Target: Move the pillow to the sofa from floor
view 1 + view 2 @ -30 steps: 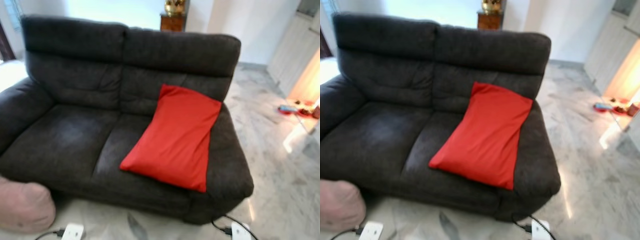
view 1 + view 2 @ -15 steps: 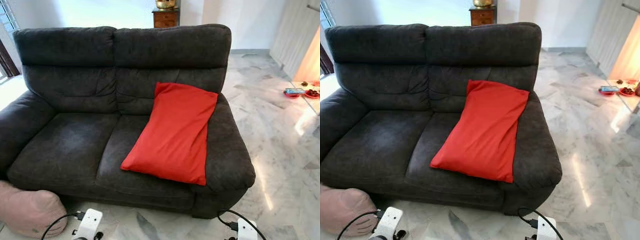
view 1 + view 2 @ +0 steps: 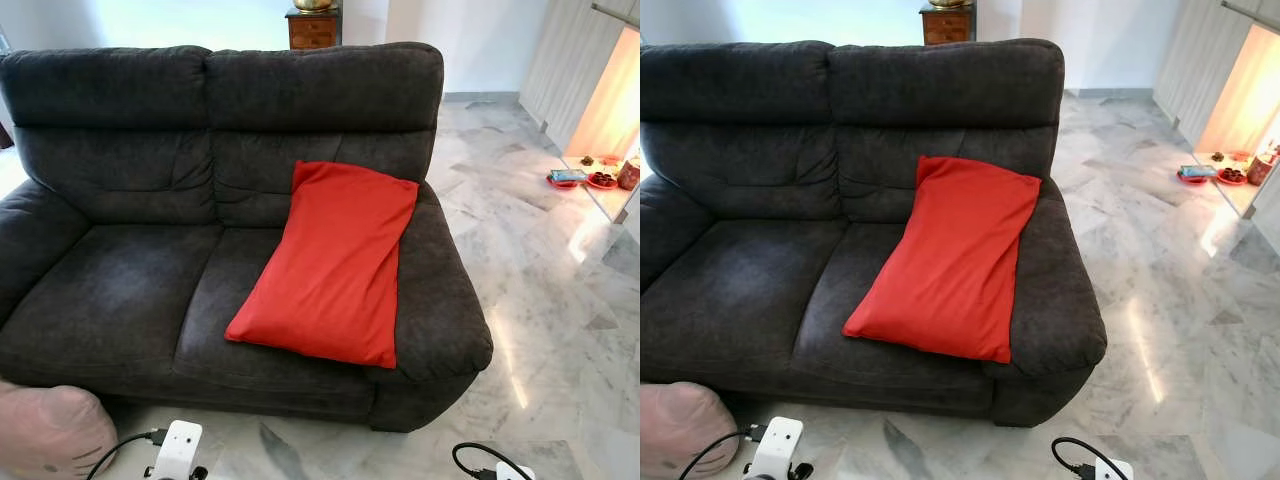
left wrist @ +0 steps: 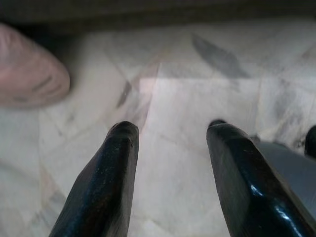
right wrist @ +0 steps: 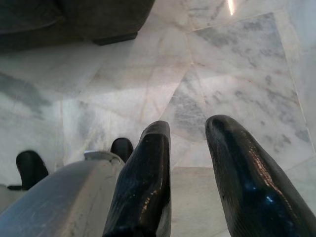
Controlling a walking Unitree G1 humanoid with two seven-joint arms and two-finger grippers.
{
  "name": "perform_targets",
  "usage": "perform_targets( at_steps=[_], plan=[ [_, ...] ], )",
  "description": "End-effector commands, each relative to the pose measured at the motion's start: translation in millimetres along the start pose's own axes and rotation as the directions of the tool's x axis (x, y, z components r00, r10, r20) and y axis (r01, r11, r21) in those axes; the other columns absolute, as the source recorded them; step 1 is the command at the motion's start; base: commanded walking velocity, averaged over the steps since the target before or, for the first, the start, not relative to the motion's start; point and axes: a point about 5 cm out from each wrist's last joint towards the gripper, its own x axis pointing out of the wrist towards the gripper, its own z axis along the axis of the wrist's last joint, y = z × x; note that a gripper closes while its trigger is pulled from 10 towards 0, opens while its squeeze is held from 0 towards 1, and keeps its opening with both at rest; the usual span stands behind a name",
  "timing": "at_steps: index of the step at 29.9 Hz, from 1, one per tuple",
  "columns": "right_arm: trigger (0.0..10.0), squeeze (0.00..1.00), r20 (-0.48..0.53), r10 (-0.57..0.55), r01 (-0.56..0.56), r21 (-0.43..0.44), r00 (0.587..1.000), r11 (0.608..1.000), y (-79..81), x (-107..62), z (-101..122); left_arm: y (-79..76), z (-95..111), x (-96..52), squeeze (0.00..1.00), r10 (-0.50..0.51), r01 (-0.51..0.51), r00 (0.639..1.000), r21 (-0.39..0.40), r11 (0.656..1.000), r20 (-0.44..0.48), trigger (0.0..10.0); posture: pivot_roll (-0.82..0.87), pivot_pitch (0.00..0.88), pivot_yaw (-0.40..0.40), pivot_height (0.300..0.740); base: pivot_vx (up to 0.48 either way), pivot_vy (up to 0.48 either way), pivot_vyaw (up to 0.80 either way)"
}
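Note:
A red pillow lies tilted on the right seat of the dark grey sofa, its top leaning against the backrest. On the floor by the sofa's front left corner sits a pink cushion, also seen as the pink cushion in the left wrist view. My left gripper hangs open over the marble floor, nothing between its fingers. My right gripper also hangs open above the floor, empty.
White marble floor stretches to the right of the sofa. A wooden cabinet stands behind the backrest. Small dishes lie on the floor at the far right by a lit opening. My feet show below the right gripper.
The camera has shifted and steadied, so the sofa sits slightly further left in view. The red pillow and pink cushion have stayed in place.

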Motion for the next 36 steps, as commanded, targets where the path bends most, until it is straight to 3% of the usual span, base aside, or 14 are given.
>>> perform_targets(
  at_steps=[1, 10, 19, 36],
  plan=[
    [10.0, 0.00, 0.008, 0.011, -0.011, -0.003, 1.000, 1.000, 2.9, 0.1, 1.5, 9.6, -7.4, -2.0, 0.00, 0.033, -0.034, 0.999, -0.028, 0.999, -0.026, 10.0, -0.05, 0.000, 0.007, 0.740, 0.000, 0.000, 0.00],
    [10.0, 0.00, -0.001, 0.008, -0.008, 0.018, 1.000, 1.000, 4.0, -0.2, -0.6, 12.6, -17.3, -4.8, 0.00, 0.042, -0.045, 0.998, -0.051, 0.998, -0.044, 10.0, -0.04, 0.000, -0.001, 0.740, 0.000, 0.000, 0.00],
    [10.0, 0.00, -0.002, 0.010, -0.010, 0.036, 1.000, 0.999, 5.6, -0.5, -1.9, 13.9, -11.5, -3.6, 0.00, 0.048, -0.050, 0.999, -0.074, 0.996, -0.025, 10.0, -0.03, 0.000, -0.005, 0.740, 0.000, 0.000, 0.00],
    [10.0, 0.00, -0.012, 0.031, -0.030, 0.034, 0.999, 0.999, 10.3, -0.5, -2.7, 13.3, -11.2, -3.7, 0.00, 0.047, -0.048, 0.999, -0.077, 0.996, -0.019, 10.0, -0.02, 0.000, -0.008, 0.740, 0.000, 0.335, 0.00]
  ],
)
